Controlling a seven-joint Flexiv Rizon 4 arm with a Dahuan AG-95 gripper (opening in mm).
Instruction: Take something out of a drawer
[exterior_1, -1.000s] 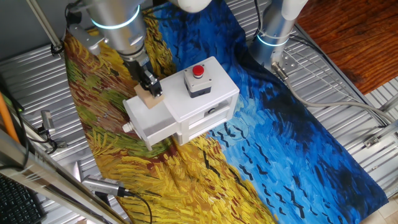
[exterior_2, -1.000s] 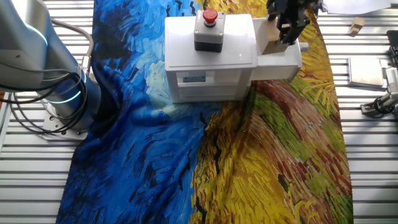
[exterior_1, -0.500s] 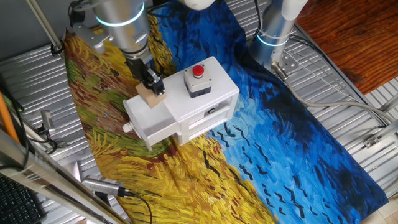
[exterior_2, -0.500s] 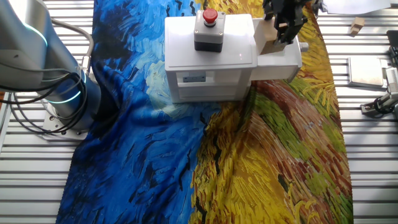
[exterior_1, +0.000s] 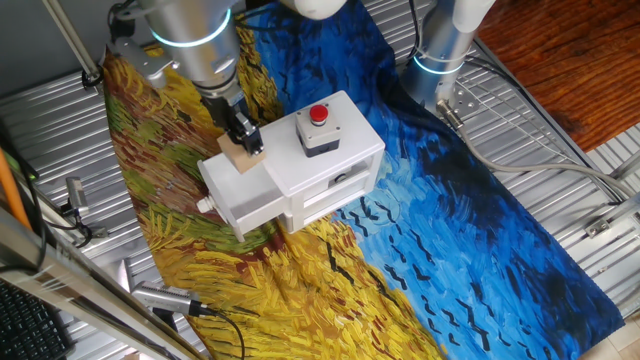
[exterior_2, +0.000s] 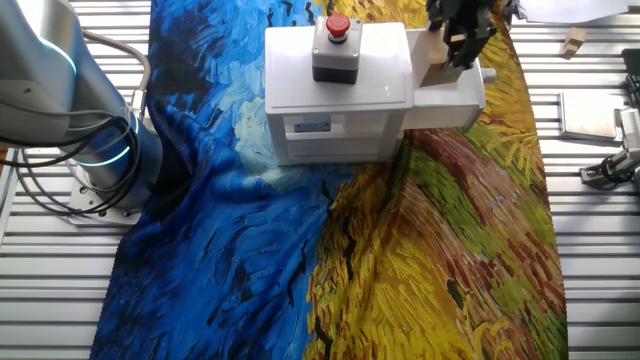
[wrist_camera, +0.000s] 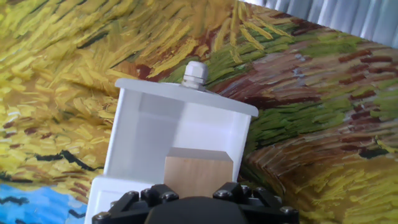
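arm reaching down steeply, gripper (exterior_1: 243, 139) pointing downward, fingers (exterior_2: 458, 45) clamped together on something

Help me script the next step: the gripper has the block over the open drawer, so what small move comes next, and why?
Probably lift straight up. The gripper looks shut on the block, which sits just above the pulled-out drawer; in the hand view the drawer's walls flank the block, so moving sideways first could catch a wall.

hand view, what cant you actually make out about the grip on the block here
- Pincer fingertips: hidden in the hand view below the frame edge, behind the black mount.
- Wooden block: its lower part is cut off by that mount, so contact is unseen in that view.
- Drawer floor under the block: hidden by the block.
- In both fixed views though, the pincer's jaws show closed on the block.
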